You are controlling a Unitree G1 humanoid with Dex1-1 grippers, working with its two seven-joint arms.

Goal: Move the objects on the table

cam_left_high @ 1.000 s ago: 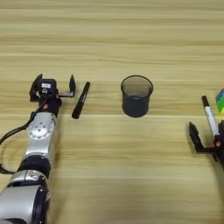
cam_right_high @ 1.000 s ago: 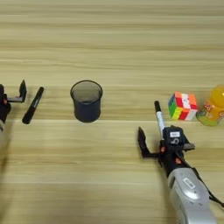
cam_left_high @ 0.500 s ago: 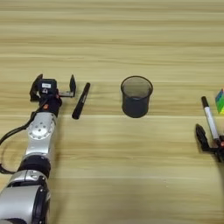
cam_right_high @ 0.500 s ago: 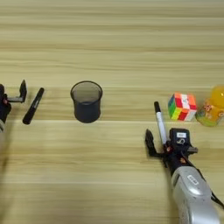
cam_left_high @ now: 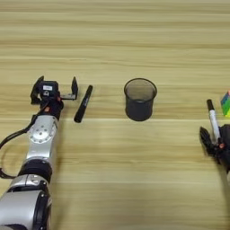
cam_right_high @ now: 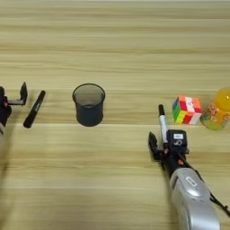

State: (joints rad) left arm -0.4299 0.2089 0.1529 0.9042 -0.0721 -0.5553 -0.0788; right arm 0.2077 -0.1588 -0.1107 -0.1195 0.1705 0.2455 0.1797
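Observation:
A black mesh pen cup (cam_left_high: 140,99) stands upright mid-table. Left of it lies a black marker (cam_left_high: 83,103), just right of my open left gripper (cam_left_high: 55,86), whose nearer finger stands close beside the marker without holding it. On the right, a white black-capped marker (cam_right_high: 162,123) lies pointing away from me. Its near end sits between the fingers of my closing right gripper (cam_right_high: 167,144), and a gap shows beside the left finger (cam_right_high: 152,146). A multicoloured puzzle cube (cam_right_high: 187,110) and an orange juice bottle (cam_right_high: 218,109) sit right of that marker.
The light-brown wooden table (cam_left_high: 117,40) stretches bare across the far half. My left arm (cam_left_high: 40,143) runs along the left side, and the right arm (cam_right_high: 191,193) comes up from the bottom right.
My right gripper has moved down and begun to close, so the white marker's near end now lies between its fingers. The left arm and the other objects have not moved.

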